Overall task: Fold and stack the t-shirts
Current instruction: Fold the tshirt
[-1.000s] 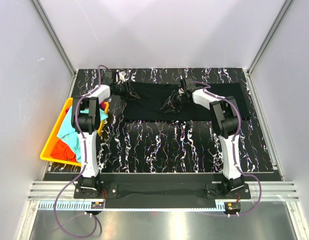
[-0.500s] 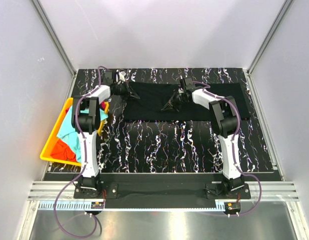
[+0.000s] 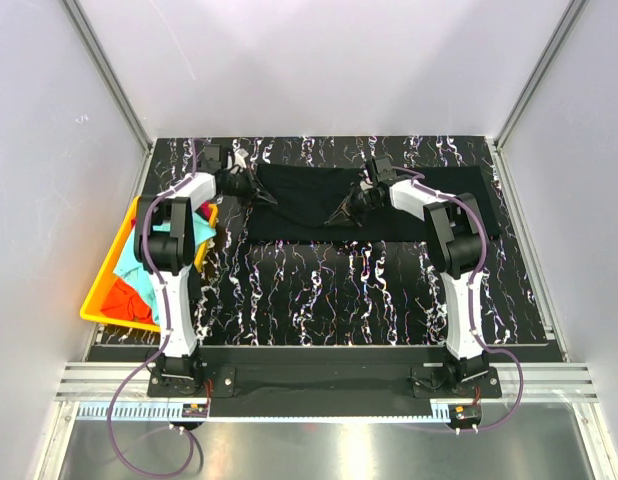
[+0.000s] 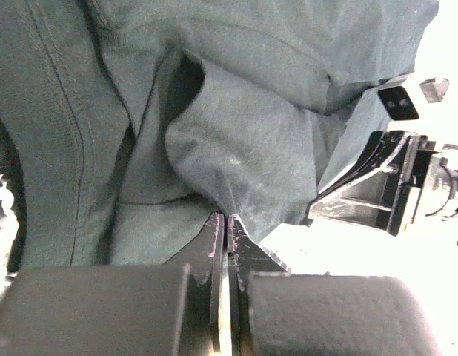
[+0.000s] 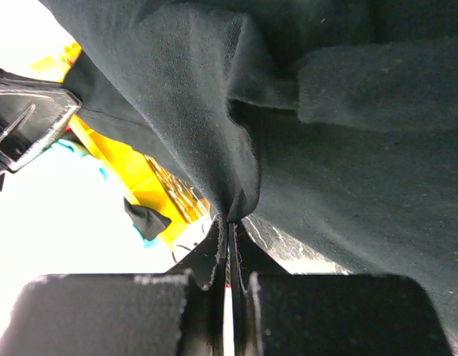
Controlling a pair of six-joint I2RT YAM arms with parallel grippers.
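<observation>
A large black t-shirt (image 3: 389, 225) lies spread across the far half of the table. My left gripper (image 3: 269, 197) is shut on a pinch of the black t-shirt (image 4: 236, 141) at its left end, the cloth bunched above the fingertips. My right gripper (image 3: 336, 216) is shut on a fold of the black t-shirt (image 5: 214, 119) near its middle front edge. The cloth hangs lifted from both pinches. A turquoise t-shirt (image 3: 139, 255) and an orange-red t-shirt (image 3: 124, 297) lie crumpled in the yellow bin (image 3: 101, 300) at the left.
The yellow bin (image 5: 136, 167) also shows in the right wrist view behind the lifted cloth. The black marbled table (image 3: 329, 300) runs to grey walls on the left, right and far sides. My right arm (image 4: 385, 193) shows in the left wrist view.
Both grippers have closed on the black t-shirt. The left one has shifted slightly left and toward me with its pinch; the right one has barely moved.
</observation>
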